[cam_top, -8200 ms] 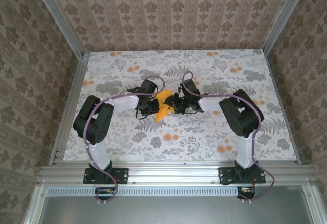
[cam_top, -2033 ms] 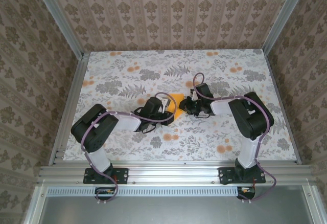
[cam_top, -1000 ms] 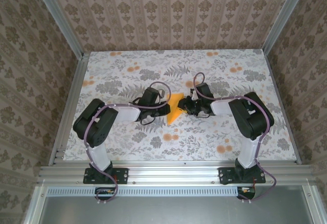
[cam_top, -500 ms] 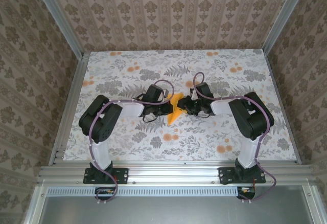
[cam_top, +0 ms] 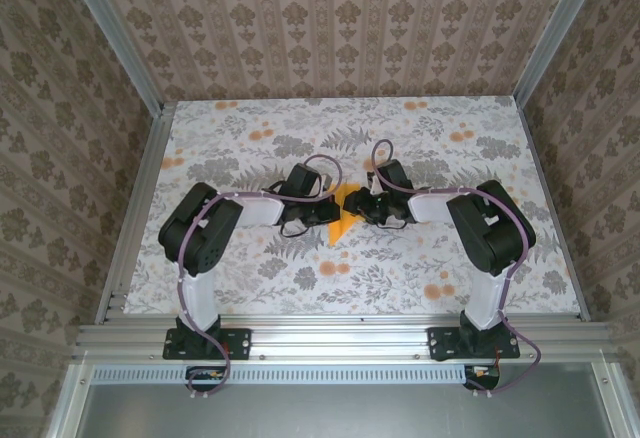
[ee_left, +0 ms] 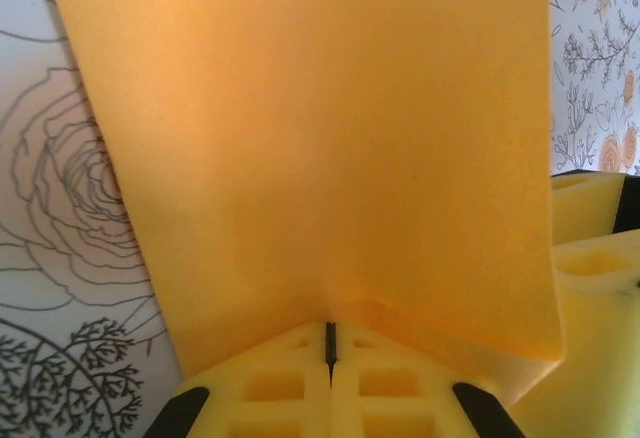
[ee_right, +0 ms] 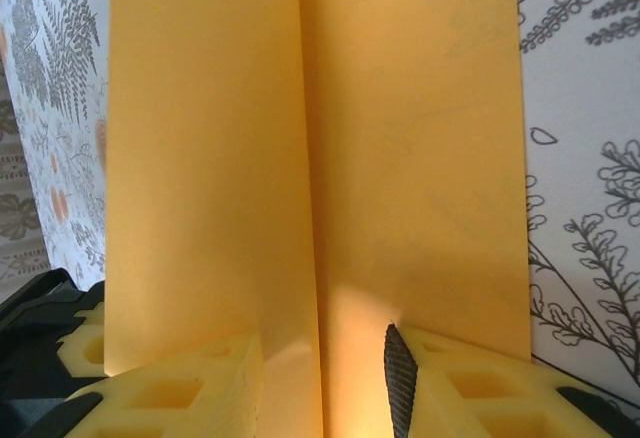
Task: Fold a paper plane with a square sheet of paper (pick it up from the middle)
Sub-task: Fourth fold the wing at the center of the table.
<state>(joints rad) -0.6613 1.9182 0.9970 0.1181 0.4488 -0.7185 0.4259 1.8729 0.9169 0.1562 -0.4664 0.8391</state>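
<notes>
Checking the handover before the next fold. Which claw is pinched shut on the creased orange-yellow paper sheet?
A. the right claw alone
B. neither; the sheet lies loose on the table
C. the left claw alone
C: the yellow foam fingers of the left claw meet with the creased orange-yellow paper sheet pinched between them, while the right claw has its jaws apart on either side of the paper.

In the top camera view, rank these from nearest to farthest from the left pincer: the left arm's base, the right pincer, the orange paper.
1. orange paper, pinched in the left pincer at mid-table.
2. right pincer, just to the right, across the paper.
3. left arm's base, at the near left edge.
</notes>
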